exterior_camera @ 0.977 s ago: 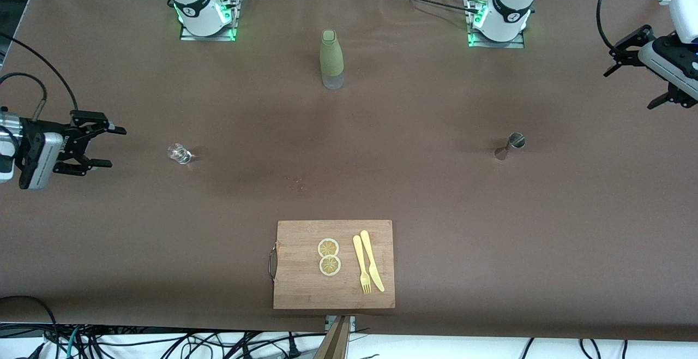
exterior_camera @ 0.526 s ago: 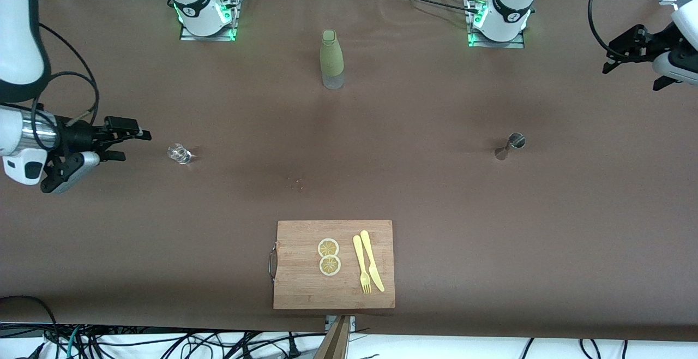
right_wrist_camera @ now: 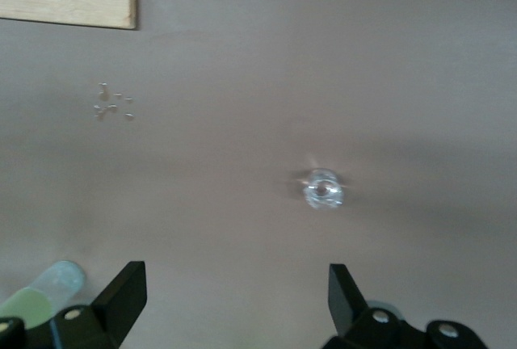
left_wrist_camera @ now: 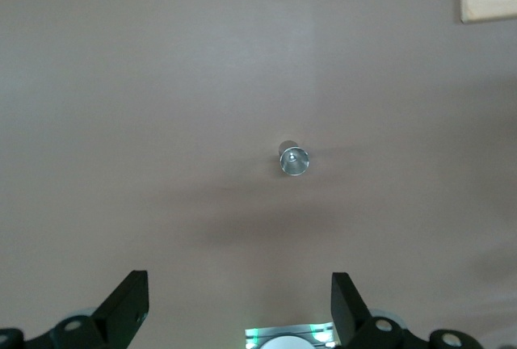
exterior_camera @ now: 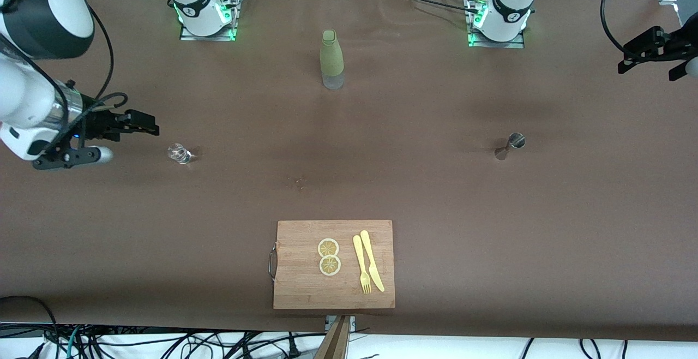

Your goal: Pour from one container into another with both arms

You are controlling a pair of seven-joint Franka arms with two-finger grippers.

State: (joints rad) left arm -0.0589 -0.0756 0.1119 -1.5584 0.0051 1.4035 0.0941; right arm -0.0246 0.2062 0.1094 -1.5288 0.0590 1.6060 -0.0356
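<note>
Both end effectors open, left end effector (exterior_camera: pixel 649 59) edge-cropped, right end effector (exterior_camera: pixel 143 127) near cup (exterior_camera: pixel 179 154)

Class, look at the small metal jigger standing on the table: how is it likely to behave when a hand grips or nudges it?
The jigger looks like rigid metal, so it should not flex. Its smooth, shiny cones may be slippery. It stands upright on a small base with a narrow waist, so a sideways nudge could probably tip it, and it might then roll in a curve.
</note>
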